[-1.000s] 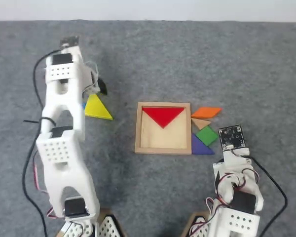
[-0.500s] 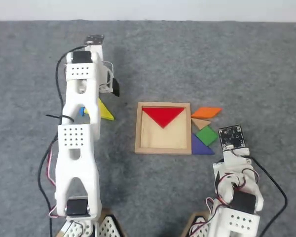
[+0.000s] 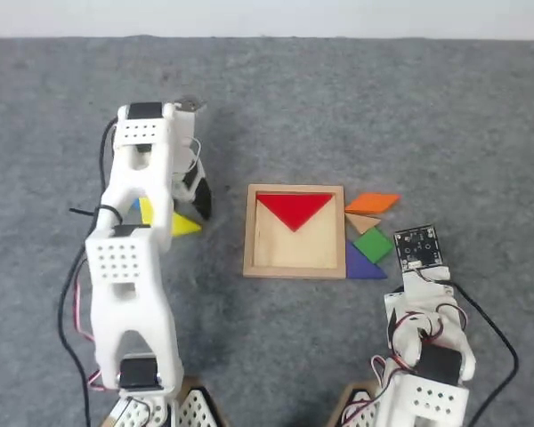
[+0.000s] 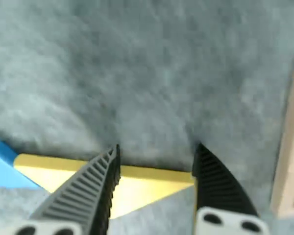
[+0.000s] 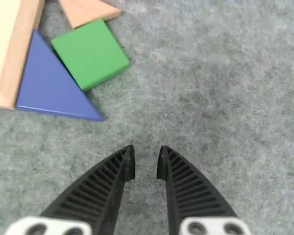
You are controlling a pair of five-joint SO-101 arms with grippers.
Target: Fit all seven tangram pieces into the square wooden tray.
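Observation:
The square wooden tray (image 3: 249,233) lies mid-table with a red triangle (image 3: 294,210) in its far half. My left gripper (image 3: 198,194) (image 4: 157,152) is open just above the yellow triangle (image 3: 186,225) (image 4: 143,185), both fingertips beyond its long edge. A blue piece (image 4: 2,169) touches the yellow one. To the right of the tray lie an orange parallelogram (image 3: 372,202), a tan triangle (image 3: 362,221) (image 5: 85,11), a green square (image 3: 374,244) (image 5: 90,53) and a blue-violet triangle (image 3: 361,263) (image 5: 50,88). My right gripper (image 5: 145,162) is shut over bare carpet near those pieces.
Grey carpet (image 3: 338,107) covers the table. The tray's wooden wall (image 4: 290,161) stands close beside the left gripper. The right arm (image 3: 424,329) is folded at the front right, and the left arm's white links (image 3: 125,267) stretch along the left side.
The left arm swung to the right, then drew back and lowered, so its open gripper is now at the yellow triangle. The right arm kept still.

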